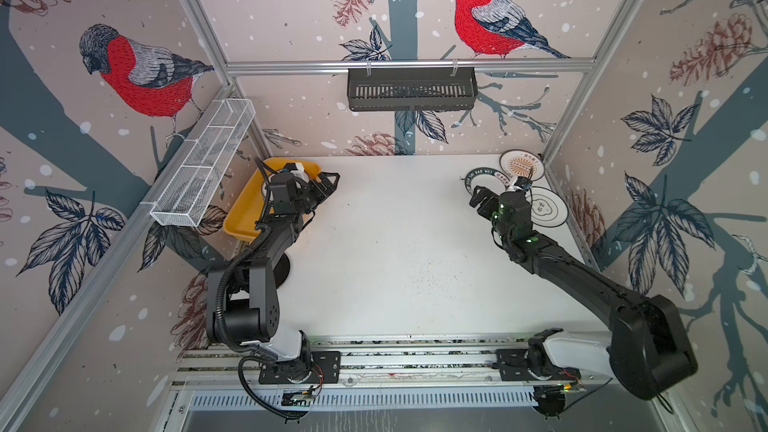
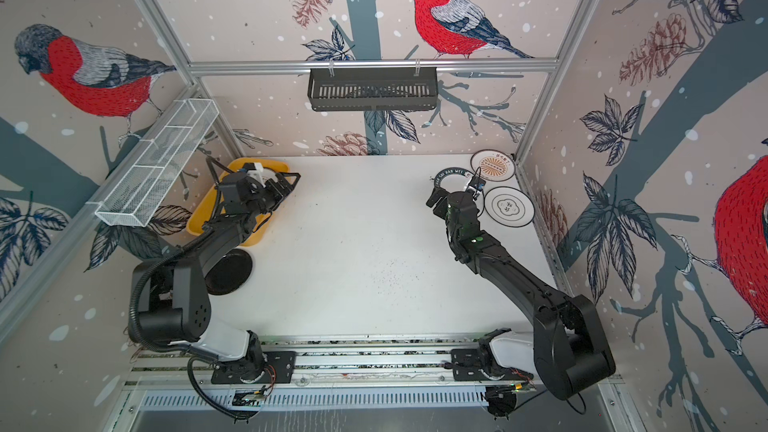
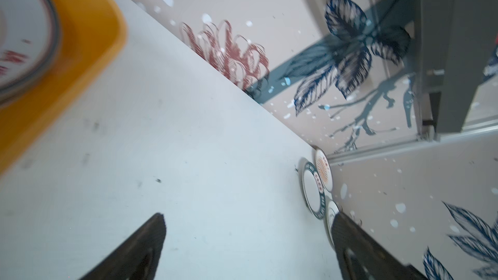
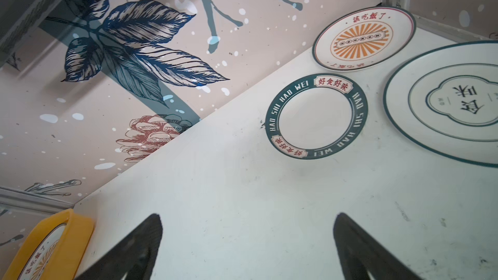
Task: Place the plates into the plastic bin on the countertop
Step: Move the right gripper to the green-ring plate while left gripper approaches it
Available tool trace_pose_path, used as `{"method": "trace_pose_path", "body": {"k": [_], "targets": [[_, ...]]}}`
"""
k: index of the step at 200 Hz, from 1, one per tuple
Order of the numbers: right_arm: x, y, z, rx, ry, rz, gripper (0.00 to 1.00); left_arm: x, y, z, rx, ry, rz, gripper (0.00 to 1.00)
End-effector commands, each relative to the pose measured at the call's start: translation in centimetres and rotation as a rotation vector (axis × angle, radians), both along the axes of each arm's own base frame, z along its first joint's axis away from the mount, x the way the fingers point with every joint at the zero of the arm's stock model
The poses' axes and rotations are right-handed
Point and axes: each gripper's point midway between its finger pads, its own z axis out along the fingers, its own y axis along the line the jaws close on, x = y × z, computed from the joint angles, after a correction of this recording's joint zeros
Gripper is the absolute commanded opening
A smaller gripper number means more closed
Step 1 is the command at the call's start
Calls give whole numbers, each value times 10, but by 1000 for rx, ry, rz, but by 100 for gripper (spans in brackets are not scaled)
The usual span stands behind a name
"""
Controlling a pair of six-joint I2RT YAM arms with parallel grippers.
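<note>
The yellow plastic bin [image 1: 243,214] sits at the far left of the white countertop [image 1: 395,243], and a sunburst plate [image 3: 24,36] lies inside it. My left gripper [image 1: 328,187] hovers open and empty by the bin's right rim. Three plates lie in the far right corner: a sunburst plate [image 4: 362,40], a lettered-ring plate [image 4: 316,115] and an emblem plate [image 4: 447,101]. My right gripper [image 1: 477,198] hangs open and empty just in front of the ring plate. A black plate [image 2: 230,270] lies by the left arm, near the bin's front end.
A white wire-mesh basket [image 1: 203,164] hangs on the left wall above the bin. A black slotted rack [image 1: 411,89] hangs on the back rail. Aluminium rails [image 1: 415,351] with both arm bases run along the front edge. Walls close in the left, back and right sides.
</note>
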Motion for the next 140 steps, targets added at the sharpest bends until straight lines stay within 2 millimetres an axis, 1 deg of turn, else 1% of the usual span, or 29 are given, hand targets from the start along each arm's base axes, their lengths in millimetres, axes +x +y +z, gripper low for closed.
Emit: {"method": "trace_pose_path", "body": {"k": [1, 24, 34, 52, 58, 68, 86, 95, 112, 120, 122, 124, 125, 127, 134, 135, 140], "targets": [[10, -8, -10, 46, 24, 33, 100, -8, -41, 26, 0, -115, -126, 96], [29, -28, -21, 48, 47, 15, 100, -22, -91, 28, 49, -150, -229, 96], [40, -36, -28, 46, 63, 8, 100, -28, -111, 27, 74, -166, -269, 96], [60, -53, -39, 74, 97, 17, 100, -34, -140, 22, 76, -178, -323, 96], [67, -58, -43, 84, 110, 28, 100, -35, -148, 20, 67, -179, -341, 96], [78, -71, -48, 98, 123, 17, 100, -39, -162, 16, 60, -180, -366, 96], [99, -89, -49, 109, 104, 15, 100, -44, -184, 7, 55, -172, -405, 96], [109, -100, -53, 122, 108, 1, 100, -46, -194, 3, 58, -163, -421, 96], [129, -111, -63, 177, 118, 19, 100, -49, -211, -5, 84, -152, -447, 96], [139, -115, -67, 200, 117, 30, 100, -53, -218, -14, 100, -134, -463, 96], [140, -117, -69, 204, 120, 28, 100, -50, -222, -6, 98, -153, -468, 96], [140, -117, -71, 207, 122, 28, 100, -50, -224, -4, 99, -158, -471, 96], [144, -119, -70, 211, 117, 28, 100, -50, -225, -4, 99, -157, -473, 96], [146, -120, -74, 216, 124, 27, 100, -50, -226, -5, 101, -155, -478, 96], [154, -125, -79, 228, 123, 23, 100, -52, -234, -7, 108, -155, -496, 96], [154, -125, -82, 231, 130, 22, 100, -52, -234, -6, 109, -158, -498, 96], [160, -127, -83, 238, 127, 26, 100, -53, -239, -7, 116, -156, -510, 96]]}}
